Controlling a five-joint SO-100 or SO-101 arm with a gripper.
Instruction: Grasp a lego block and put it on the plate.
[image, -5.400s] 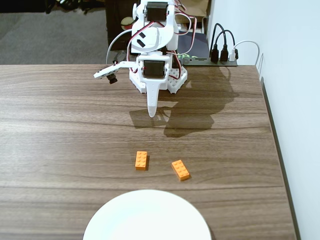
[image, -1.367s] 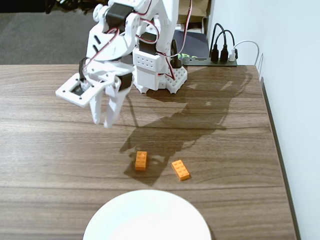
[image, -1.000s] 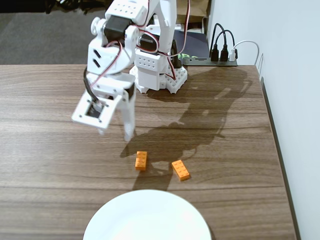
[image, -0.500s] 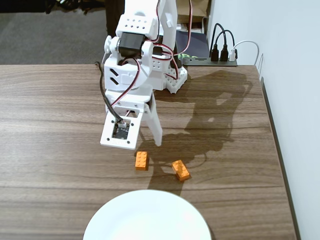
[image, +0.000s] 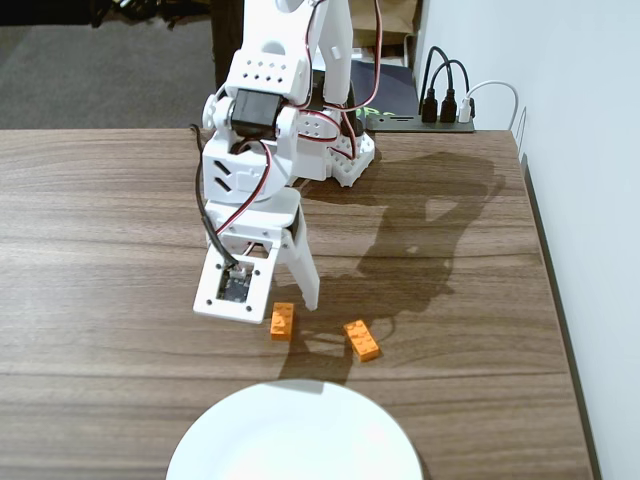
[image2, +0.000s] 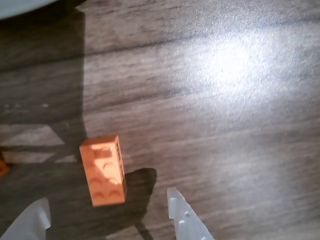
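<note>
In the fixed view, the white arm is seen reaching from its base at the far edge of the desk (image: 100, 230) toward the near edge. The gripper (image: 272, 306) is held low over the wood, just above the far end of the lego block (image: 283, 320), with nothing between its fingers; how far they are spread cannot be judged well here, since the camera housing covers one of them. The lego block lies flat, studs up, roughly midway across the desk and nearer the near edge than the far one. A second orange brick (image: 361, 339) lies a little to its right, turned at an angle, apart from the first. The white plate (image: 296, 432) is cut off by the near edge of the picture and sits close to both bricks without touching either. A black USB hub (image: 440, 112) with cables is placed at the far right corner.

In the wrist view, the two fingertips are seen spread apart at the bottom edge, one finger (image2: 32, 218) left and one right, and the gripper (image2: 102, 212) is empty. The lego block (image2: 103, 170) lies between and just ahead of them, not touched. A sliver of the plate (image2: 20, 6) shows at the top left corner.
</note>
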